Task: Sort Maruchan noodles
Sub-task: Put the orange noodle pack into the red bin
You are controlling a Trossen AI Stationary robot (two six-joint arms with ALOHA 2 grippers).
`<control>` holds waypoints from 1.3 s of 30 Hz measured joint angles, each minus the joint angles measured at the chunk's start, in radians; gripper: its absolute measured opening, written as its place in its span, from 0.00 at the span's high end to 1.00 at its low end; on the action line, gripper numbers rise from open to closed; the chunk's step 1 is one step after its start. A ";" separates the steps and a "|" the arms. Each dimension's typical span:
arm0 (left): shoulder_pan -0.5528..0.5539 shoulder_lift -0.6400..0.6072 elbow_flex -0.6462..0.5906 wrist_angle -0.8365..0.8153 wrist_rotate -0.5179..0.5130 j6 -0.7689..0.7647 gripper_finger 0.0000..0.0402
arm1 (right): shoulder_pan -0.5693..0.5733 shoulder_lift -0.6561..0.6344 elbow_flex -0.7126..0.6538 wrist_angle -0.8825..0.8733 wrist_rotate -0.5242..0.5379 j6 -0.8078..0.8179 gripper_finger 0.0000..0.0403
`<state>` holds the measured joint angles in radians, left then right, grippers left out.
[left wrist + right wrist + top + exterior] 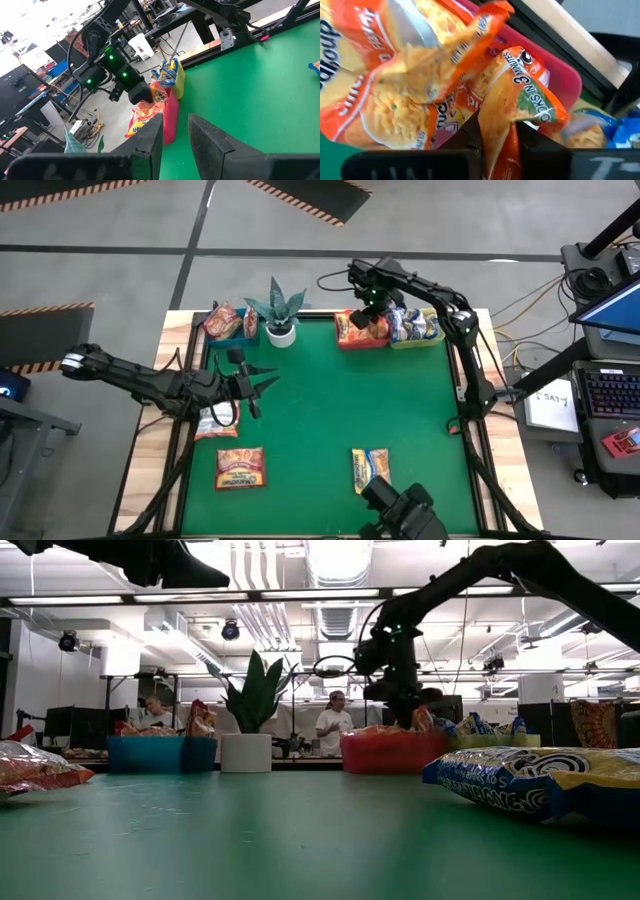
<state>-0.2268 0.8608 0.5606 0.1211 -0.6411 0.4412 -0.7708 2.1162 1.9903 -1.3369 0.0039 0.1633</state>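
My right gripper (372, 315) hangs over the red bin (345, 340) at the table's far edge, shut on an orange noodle packet (520, 100). More orange packets (405, 85) lie in that bin below it. My left gripper (262, 385) hovers level at the table's left, only partly open, with nothing between its fingers (175, 122). Three packets lie flat on the green mat: one by the left arm (215, 422), a red one (241, 468) and a blue-and-yellow one (369, 468). Red packets fill the blue bin (225, 328); blue ones fill the yellow-green bin (418, 328). My right gripper pinches the orange packet between its two fingers, which point down from above (497, 142). The packet's printed end (532, 97) hangs below the fingers, over the red bin. I cannot tell whether it touches the packets beneath it.
A potted plant in a white pot (279, 315) stands between the blue and red bins at the far edge. The middle of the green mat (320, 410) is bare. In the low view, people (333, 725) stand in the room beyond the table.
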 joint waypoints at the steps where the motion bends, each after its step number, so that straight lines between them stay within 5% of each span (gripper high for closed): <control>1: 0.000 0.000 0.000 0.000 0.000 0.000 0.81 | 0.003 0.000 0.000 0.007 0.000 -0.003 0.91; 15: 0.000 0.000 0.000 0.011 -0.007 -0.043 0.81 | 0.013 -0.006 0.066 -0.059 0.000 -0.023 0.61; 19: 0.000 0.000 0.000 -0.002 -0.080 -0.146 0.81 | 0.017 -0.061 0.069 -0.096 0.000 -0.041 0.57; 27: 0.000 0.038 0.000 -0.396 -0.117 -0.691 0.81 | 0.094 -0.254 0.010 -0.016 0.000 -0.058 0.58; 32: 0.003 0.094 0.016 -0.623 -0.097 -1.024 0.81 | 0.199 -0.424 -0.141 0.157 0.000 -0.051 0.58; 39: 0.034 0.275 0.201 -1.250 0.184 -1.574 0.81 | 0.366 -0.689 -0.476 0.454 -0.001 0.020 0.59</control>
<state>-0.1932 1.1355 0.7612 -1.1290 -0.4568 -1.1325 -0.4045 1.4271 1.5140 -0.8825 0.0025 0.1832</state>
